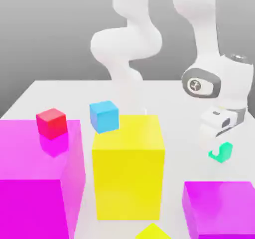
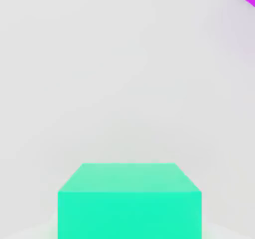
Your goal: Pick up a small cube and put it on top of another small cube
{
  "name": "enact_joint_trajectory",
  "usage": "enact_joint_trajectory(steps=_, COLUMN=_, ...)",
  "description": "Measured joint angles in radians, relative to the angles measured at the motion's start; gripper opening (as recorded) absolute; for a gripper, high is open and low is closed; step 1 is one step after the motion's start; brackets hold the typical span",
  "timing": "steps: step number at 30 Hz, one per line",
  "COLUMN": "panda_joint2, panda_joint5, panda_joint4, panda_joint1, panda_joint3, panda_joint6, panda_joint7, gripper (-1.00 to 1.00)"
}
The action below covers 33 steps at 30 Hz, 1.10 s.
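- Nearest to my hand camera is the small teal-green cube (image 2: 129, 200), sitting right under my wrist on the pale table (image 2: 124, 73); in the exterior view the same cube (image 1: 220, 153) is low on that view's right, partly tucked behind my fingers.
- My pincer (image 1: 222, 144) is closed on that cube, so I judge the grasp made; whether it has left the table I cannot tell.
- The light-blue cube (image 1: 104, 116), where the teal one must go, stands well apart toward the exterior view's left, up against the top rear edge of the big yellow block (image 1: 128, 168); its top face is bare.
- Left to do, as I judge it: lift, carry across over the yellow block, set down squarely, let go.
- Farther out, a small red cube (image 1: 51, 122) rests on the large magenta block (image 1: 37, 178), and another magenta block (image 1: 219, 208) lies just in front of my hand.
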Motion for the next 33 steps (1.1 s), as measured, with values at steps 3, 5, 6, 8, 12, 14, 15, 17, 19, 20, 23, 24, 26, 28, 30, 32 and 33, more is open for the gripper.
enact_joint_trajectory(steps=3, panda_joint2=-0.062, panda_joint5=0.070, panda_joint4=0.020, panda_joint1=-0.030, panda_joint3=-0.006, panda_joint6=-0.062, panda_joint7=-0.039, gripper=-1.00)
enact_joint_trajectory(steps=5, panda_joint2=-0.118, panda_joint5=0.079, panda_joint4=0.052, panda_joint1=-0.081, panda_joint3=-0.050, panda_joint6=-0.139, panda_joint7=-0.019, gripper=-1.00)
enact_joint_trajectory(steps=6, panda_joint2=-0.149, panda_joint5=0.084, panda_joint4=0.068, panda_joint1=-0.112, panda_joint3=-0.069, panda_joint6=-0.181, panda_joint7=-0.009, gripper=-1.00)
enact_joint_trajectory(steps=8, panda_joint2=-0.211, panda_joint5=0.095, panda_joint4=0.098, panda_joint1=-0.155, panda_joint3=-0.109, panda_joint6=-0.266, panda_joint7=0.013, gripper=-1.00)
enact_joint_trajectory(steps=12, panda_joint2=-0.337, panda_joint5=0.103, panda_joint4=0.141, panda_joint1=-0.253, panda_joint3=-0.197, panda_joint6=-0.439, panda_joint7=0.066, gripper=-1.00)
enact_joint_trajectory(steps=14, panda_joint2=-0.401, panda_joint5=0.110, panda_joint4=0.161, panda_joint1=-0.304, panda_joint3=-0.239, panda_joint6=-0.526, panda_joint7=0.091, gripper=-1.00)
enact_joint_trajectory(steps=15, panda_joint2=-0.434, panda_joint5=0.114, panda_joint4=0.171, panda_joint1=-0.331, panda_joint3=-0.259, panda_joint6=-0.569, panda_joint7=0.103, gripper=-1.00)
enact_joint_trajectory(steps=17, panda_joint2=-0.499, panda_joint5=0.122, panda_joint4=0.190, panda_joint1=-0.381, panda_joint3=-0.302, panda_joint6=-0.655, panda_joint7=0.129, gripper=-1.00)
enact_joint_trajectory(steps=19, panda_joint2=-0.565, panda_joint5=0.129, panda_joint4=0.210, panda_joint1=-0.428, panda_joint3=-0.347, panda_joint6=-0.741, panda_joint7=0.155, gripper=-1.00)
enact_joint_trajectory(steps=20, panda_joint2=-0.599, panda_joint5=0.133, panda_joint4=0.220, panda_joint1=-0.453, panda_joint3=-0.368, panda_joint6=-0.784, panda_joint7=0.168, gripper=-1.00)
enact_joint_trajectory(steps=23, panda_joint2=-0.696, panda_joint5=0.136, panda_joint4=0.242, panda_joint1=-0.529, panda_joint3=-0.426, panda_joint6=-0.912, panda_joint7=0.211, gripper=-1.00)
enact_joint_trajectory(steps=24, panda_joint2=-0.705, panda_joint5=0.127, panda_joint4=0.227, panda_joint1=-0.546, panda_joint3=-0.431, panda_joint6=-0.917, panda_joint7=0.223, gripper=-1.00)
enact_joint_trajectory(steps=26, panda_joint2=-0.694, panda_joint5=0.121, panda_joint4=0.180, panda_joint1=-0.560, panda_joint3=-0.433, panda_joint6=-0.867, panda_joint7=0.231, gripper=-1.00)
enact_joint_trajectory(steps=28, panda_joint2=-0.669, panda_joint5=0.121, panda_joint4=0.124, panda_joint1=-0.566, panda_joint3=-0.433, panda_joint6=-0.789, panda_joint7=0.232, gripper=-1.00)
enact_joint_trajectory(steps=30, panda_joint2=-0.662, panda_joint5=0.121, panda_joint4=0.109, panda_joint1=-0.568, panda_joint3=-0.432, panda_joint6=-0.767, panda_joint7=0.232, gripper=1.00)
enact_joint_trajectory(steps=32, panda_joint2=-0.662, panda_joint5=0.121, panda_joint4=0.109, panda_joint1=-0.568, panda_joint3=-0.432, panda_joint6=-0.767, panda_joint7=0.232, gripper=1.00)
enact_joint_trajectory(steps=33, panda_joint2=-0.662, panda_joint5=0.121, panda_joint4=0.109, panda_joint1=-0.568, panda_joint3=-0.432, panda_joint6=-0.767, panda_joint7=0.232, gripper=1.00)
